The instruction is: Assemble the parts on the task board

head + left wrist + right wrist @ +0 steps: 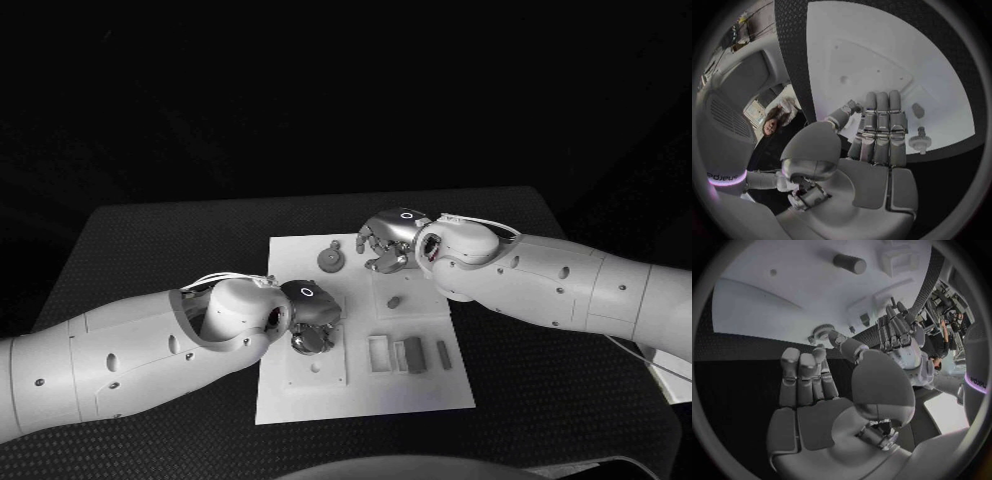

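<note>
One white task board (433, 385), one black table (159, 240), two silver hands, left (310, 318) and right (387, 240), one round gear-like part (332, 261), one small peg part (394, 301), three upright bar parts (415, 354).

Looked like robotics lab / test bench. Black textured table (173, 240) stood in dark surround, no household items near it. White task board (361, 385) lay mid-table, with cut-out slots and small grey parts (415, 354) on it, gear-like piece (332, 261) near board's far edge. Two white robot arms reached over board from either side. Beyond table edge, wrist views showed cluttered indoor room with equipment, details unclear.
</note>
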